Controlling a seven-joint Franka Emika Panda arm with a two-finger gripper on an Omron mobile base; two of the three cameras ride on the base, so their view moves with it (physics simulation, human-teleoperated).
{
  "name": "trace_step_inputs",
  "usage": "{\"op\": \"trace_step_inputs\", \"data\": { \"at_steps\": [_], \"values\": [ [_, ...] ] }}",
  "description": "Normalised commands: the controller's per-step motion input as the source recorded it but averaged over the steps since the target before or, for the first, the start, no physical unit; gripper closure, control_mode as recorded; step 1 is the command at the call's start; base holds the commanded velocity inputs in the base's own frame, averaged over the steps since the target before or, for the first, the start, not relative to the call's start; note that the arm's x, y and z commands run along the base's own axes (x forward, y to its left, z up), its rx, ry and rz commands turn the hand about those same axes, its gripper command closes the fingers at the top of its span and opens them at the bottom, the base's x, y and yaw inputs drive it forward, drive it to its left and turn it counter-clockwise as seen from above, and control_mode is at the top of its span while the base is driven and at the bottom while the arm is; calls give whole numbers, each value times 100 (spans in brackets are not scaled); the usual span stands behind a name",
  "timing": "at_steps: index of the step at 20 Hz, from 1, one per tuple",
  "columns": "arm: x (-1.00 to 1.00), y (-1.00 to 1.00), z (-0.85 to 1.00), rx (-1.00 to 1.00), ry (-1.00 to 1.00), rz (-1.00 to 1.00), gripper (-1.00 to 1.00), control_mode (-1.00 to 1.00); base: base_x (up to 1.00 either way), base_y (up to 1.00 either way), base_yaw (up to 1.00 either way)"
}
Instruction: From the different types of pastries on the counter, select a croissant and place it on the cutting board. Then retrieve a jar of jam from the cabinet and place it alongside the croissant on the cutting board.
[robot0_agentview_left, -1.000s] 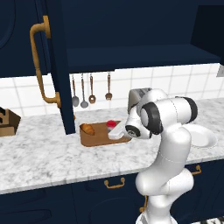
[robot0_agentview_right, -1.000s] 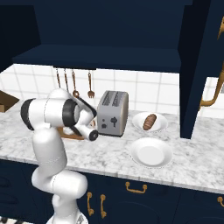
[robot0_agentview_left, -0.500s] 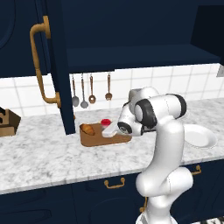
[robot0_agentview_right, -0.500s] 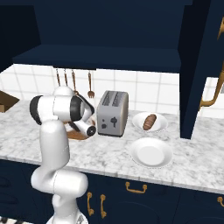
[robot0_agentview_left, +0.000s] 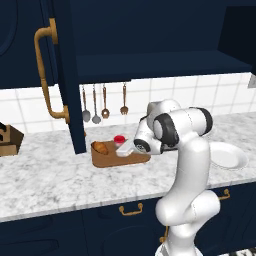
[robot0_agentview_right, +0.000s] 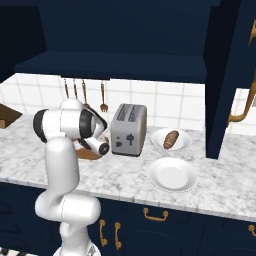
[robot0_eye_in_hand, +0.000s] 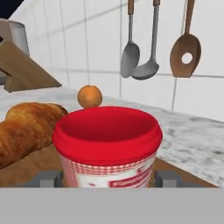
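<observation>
The table (robot0_agentview_left: 55, 180) is a long white-and-grey marbled top over navy drawers with brass handles, backed by a wall of white tiles (robot0_agentview_left: 200, 92). Above it hang navy cupboards; two cupboard doors stand swung out toward the room, one at each side, their long curved brass handles (robot0_agentview_left: 45, 75) facing forward. Four utensils (robot0_agentview_left: 104, 102) hang on the tiles in the left base view.

One board (robot0_agentview_left: 120, 155) lies on the table below the utensils. On it sit one croissant (robot0_agentview_left: 100, 147), at its left end, and one jar (robot0_agentview_left: 119, 140), red-topped, just beside the croissant to its right. In the hand view the jar (robot0_eye_in_hand: 107, 148) stands upright, close in front, with a red lid and a red-and-white checked side, and the croissant (robot0_eye_in_hand: 28, 127) lies to its left on the wood.

The claw (robot0_eye_in_hand: 107, 180) sits low at the jar, one grey fingertip (robot0_eye_in_hand: 48, 179) showing on each side of its base, the jaws apart; whether the pads touch the jar I cannot tell.

One orange (robot0_eye_in_hand: 89, 96) rests on the table behind the jar. One wooden block (robot0_eye_in_hand: 24, 70) stands at the far left by the wall.

In the right base view one grey toaster (robot0_agentview_right: 129, 130) stands right of the arm. Beyond it are two white plates: the farther one (robot0_agentview_right: 182, 145) carries one dark brown pastry (robot0_agentview_right: 171, 139), the nearer one (robot0_agentview_right: 172, 175) is bare.
</observation>
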Motion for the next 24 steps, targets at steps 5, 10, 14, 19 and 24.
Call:
{"op": "trace_step_inputs", "data": {
  "at_steps": [5, 10, 14, 19, 24],
  "values": [
    [-94, -10, 2, 7, 0, 0, -100, -100, 0, 0, 0],
    [-78, -18, 69, 8, -1, -4, -100, -100, 0, 0, 0],
    [-59, -21, 100, 10, 0, -6, -100, -100, 0, 0, 0],
    [-80, -9, 98, 9, 15, -16, -100, -100, 0, 0, 0],
    [-73, 0, 95, 9, 42, -17, -100, -100, 0, 0, 0]
  ]
}}
